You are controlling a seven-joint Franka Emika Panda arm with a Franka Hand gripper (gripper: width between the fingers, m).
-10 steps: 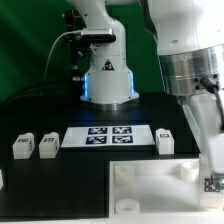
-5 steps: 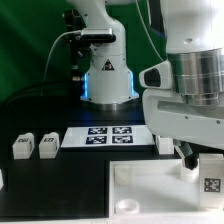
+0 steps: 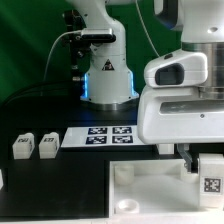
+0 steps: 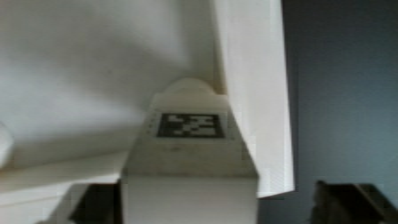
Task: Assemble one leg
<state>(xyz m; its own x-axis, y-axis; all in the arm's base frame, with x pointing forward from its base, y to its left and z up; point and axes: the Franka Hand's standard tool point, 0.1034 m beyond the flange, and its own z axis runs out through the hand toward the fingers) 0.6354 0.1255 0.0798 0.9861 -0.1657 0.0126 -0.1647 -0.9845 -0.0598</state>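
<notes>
While the arm crowds the exterior view's right, the hand hangs low over the large white square plastic tray with round corner sockets, and a small white blocky plastic leg with a black-and-white tag sits directly beneath it, apparently not held. Whether the fingers actually clamp it cannot be told from this view, since the arm body hides them. Well away from the hand, two more small white tagged blocks rest on the black desk, with the marker board between them and the hand.

Seen from the wrist, the leg runs straight out from the hand, its long axis in line with the fingers and its rounded tip pointing away toward the tray's white wall. The tagged face looks back at the camera. Dark fingers show on either side, the left one close up against the leg's base, the right one wide of it, so the hand seems fully open around it, and contact is not plainly visible.

The risk, as a judgement: the tip lies just beside the tray's edge, so a slight misalignment could jam it against the wall, twist it between the fingers, or shove the tray.
</notes>
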